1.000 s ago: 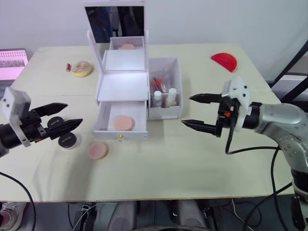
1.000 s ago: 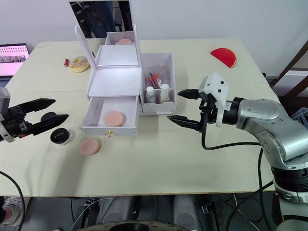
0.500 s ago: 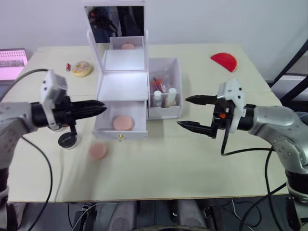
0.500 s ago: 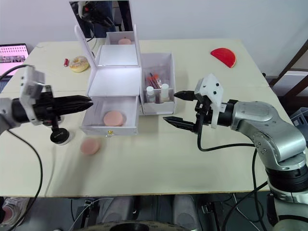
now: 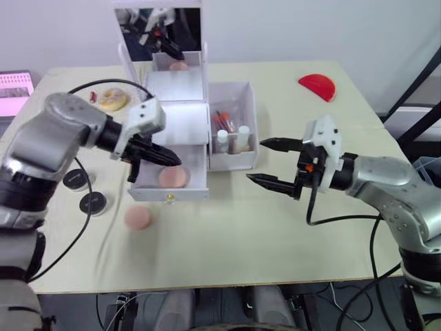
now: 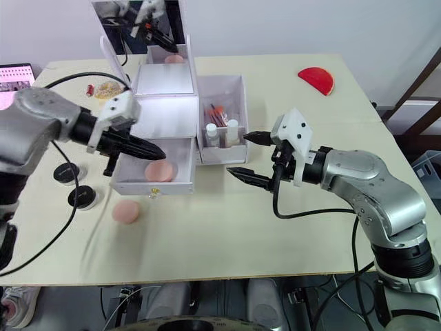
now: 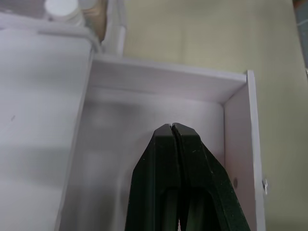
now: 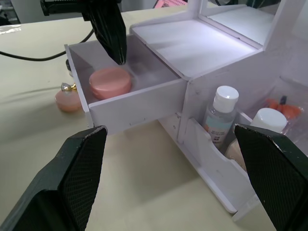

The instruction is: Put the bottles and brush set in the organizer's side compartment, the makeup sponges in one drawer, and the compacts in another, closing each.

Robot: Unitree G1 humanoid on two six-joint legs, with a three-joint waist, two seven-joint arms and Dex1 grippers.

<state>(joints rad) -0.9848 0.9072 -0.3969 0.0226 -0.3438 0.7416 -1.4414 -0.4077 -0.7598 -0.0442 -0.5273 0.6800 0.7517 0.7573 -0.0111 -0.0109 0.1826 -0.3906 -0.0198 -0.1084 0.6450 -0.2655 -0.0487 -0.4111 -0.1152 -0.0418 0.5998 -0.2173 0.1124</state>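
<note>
Desk (image 5: 227,248): pale cream top, wide, w/ bare stretches at front and right.
Red item (image 5: 317,87): flat half-round shape, lying on desk at far right corner, well apart from everything else.
Donut-like ring (image 5: 112,99): tan w/ pale topping, on desk at far left.
Small red tube (image 6: 89,89): short, lying on desk just beside the ring, on its outer side.
Screen (image 5: 15,84): pink-lit display at desk's far left edge, partly cut off by frame; content too small to read.
Wall (image 5: 310,27): plain light grey, behind desk.
Dark bars (image 6: 420,76): slanted, at right edge beyond desk; can't tell what they belong to.
</note>
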